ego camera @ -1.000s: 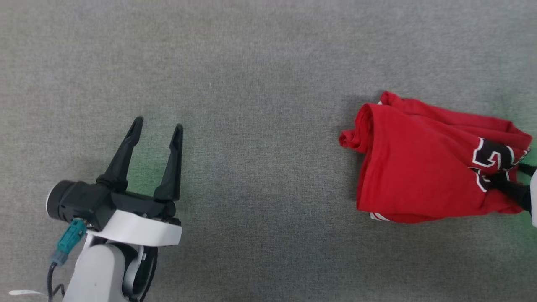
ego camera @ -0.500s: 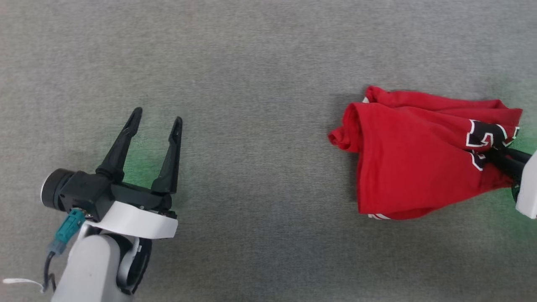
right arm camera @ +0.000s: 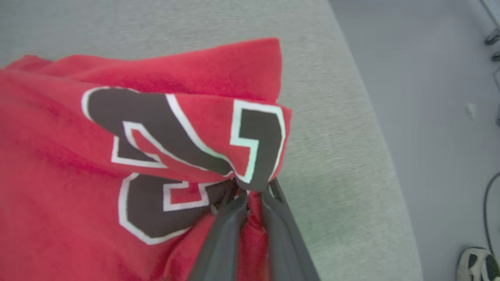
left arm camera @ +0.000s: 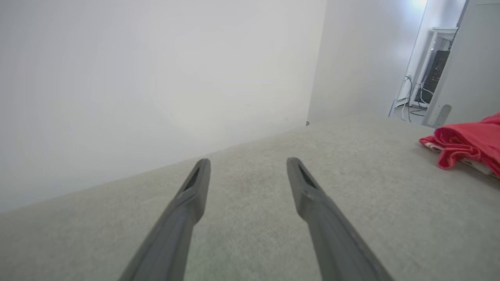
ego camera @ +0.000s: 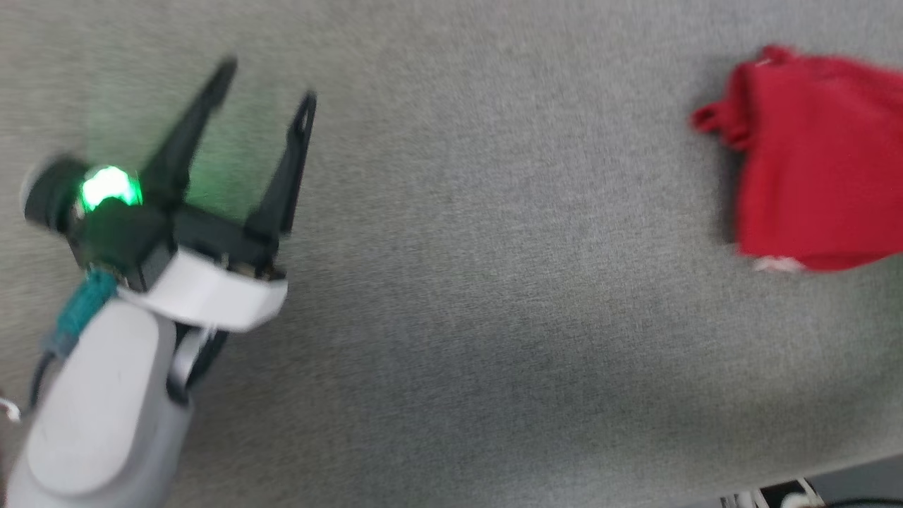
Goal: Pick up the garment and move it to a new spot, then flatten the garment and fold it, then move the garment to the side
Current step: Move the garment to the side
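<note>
Close at my right wrist, the right jaws have just pinched nearly shut on a fold of the red jersey with black white-outlined numerals (right arm camera: 58, 218), bunched at the right side of the grey felt-covered bench (ego camera: 451, 317); a second ago they stood wide. I judge the pick-up grasp made, the lift next. Bench edge runs just beside the grip, floor and a white shoe (right arm camera: 478, 263) beyond. Left jaws stand wide and empty; bare bench stretches leftward to the white wall (left arm camera: 156, 78).
</note>
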{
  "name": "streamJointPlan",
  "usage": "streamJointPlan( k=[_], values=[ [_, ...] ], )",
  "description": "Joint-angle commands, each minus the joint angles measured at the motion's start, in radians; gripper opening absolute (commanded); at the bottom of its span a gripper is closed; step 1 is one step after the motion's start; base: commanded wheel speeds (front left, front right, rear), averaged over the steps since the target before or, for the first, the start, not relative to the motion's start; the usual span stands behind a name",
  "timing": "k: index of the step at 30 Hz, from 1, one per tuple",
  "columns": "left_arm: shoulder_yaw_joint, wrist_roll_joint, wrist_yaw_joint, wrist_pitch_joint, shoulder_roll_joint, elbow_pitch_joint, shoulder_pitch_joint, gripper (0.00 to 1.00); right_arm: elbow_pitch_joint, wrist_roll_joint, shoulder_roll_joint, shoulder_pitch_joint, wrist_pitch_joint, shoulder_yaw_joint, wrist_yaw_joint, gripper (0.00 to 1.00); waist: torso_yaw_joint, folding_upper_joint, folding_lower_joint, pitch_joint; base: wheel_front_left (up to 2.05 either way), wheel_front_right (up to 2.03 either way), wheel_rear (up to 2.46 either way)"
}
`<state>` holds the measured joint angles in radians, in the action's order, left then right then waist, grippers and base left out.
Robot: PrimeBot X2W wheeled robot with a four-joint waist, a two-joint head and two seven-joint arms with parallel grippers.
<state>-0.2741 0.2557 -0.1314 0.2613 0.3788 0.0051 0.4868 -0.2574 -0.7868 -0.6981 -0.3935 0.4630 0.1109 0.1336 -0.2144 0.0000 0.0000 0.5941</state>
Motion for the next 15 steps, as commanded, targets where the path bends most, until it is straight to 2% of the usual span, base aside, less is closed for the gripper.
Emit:
streamJointPlan(
  k=[1, 9, 15],
  values=[
    [-0.019, 0.009, 0.002, 0.005, 0.012, -0.008, 0.057, 1.0, -0.031, 0.012, -0.012, -0.037, -0.026, 0.019, -0.005, 0.0, -0.051, 0.0, 0.0, 0.074, 0.0, 0.0, 0.0],
    [-0.137, 0.008, 0.002, 0.005, 0.065, -0.006, 0.293, 1.0, -0.236, 0.076, -0.029, -0.209, -0.148, 0.048, -0.004, 0.0, -0.068, 0.0, 0.0, 0.161, 0.0, 0.0, 0.0],
    [-0.178, 0.014, 0.002, 0.005, 0.087, 0.005, 0.368, 1.0, -0.364, 0.127, -0.017, -0.325, -0.226, 0.033, -0.004, 0.0, -0.067, 0.0, 0.0, 0.185, 0.0, 0.0, 0.0]
  ],
)
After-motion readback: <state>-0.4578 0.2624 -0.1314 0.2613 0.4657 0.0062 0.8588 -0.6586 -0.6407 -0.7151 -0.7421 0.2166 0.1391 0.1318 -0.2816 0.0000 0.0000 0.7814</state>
